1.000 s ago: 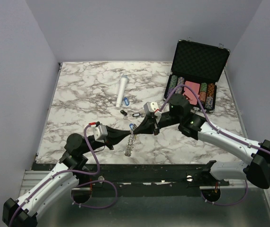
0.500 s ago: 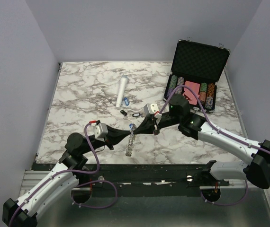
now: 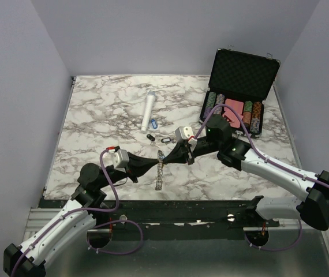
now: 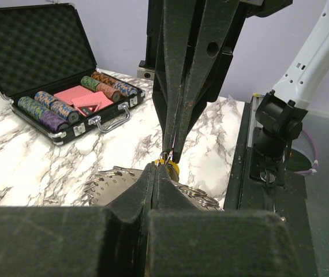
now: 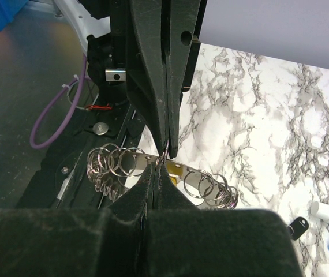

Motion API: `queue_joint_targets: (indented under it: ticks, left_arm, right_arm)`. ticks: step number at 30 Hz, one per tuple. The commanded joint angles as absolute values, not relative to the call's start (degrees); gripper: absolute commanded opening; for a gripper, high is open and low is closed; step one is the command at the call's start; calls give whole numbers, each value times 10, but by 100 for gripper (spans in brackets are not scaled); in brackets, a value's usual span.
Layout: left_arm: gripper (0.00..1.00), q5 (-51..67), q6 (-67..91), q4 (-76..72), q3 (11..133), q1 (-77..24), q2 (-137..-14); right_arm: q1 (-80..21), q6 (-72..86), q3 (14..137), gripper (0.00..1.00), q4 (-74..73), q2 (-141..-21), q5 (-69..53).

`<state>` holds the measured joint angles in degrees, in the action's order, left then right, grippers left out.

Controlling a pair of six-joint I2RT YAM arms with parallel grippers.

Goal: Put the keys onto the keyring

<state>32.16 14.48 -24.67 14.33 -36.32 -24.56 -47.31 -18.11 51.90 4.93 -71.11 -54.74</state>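
Shiny metal keyring (image 5: 131, 164); glossy marble-patterned table (image 3: 95, 109).

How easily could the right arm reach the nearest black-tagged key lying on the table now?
Fairly easily, it seems: the black-tagged key lies uncovered, close beside the right gripper. But that gripper is shut at the keyring, so it must release first.
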Motion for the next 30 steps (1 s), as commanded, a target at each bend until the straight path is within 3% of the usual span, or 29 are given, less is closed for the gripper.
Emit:
queue_joint_targets:
  ticks: [1,24,26,30]
  left_arm:
    - [0,294,165,-315,142,-354,-235]
    - [0,239,254,-434,90,-352,-243]
    - [0,237,247,-425,92,-353,-243]
    - [0,240,225,-398,96,-353,-234]
  right_arm:
    - [-483,-180,515,0,32,-708,-546]
    - [-483,-134,495,1,70,-720,-557]
    - [-483,-135,498,6,64,-718,-562]
    - [-483,-159,525,26,22,-710,-570]
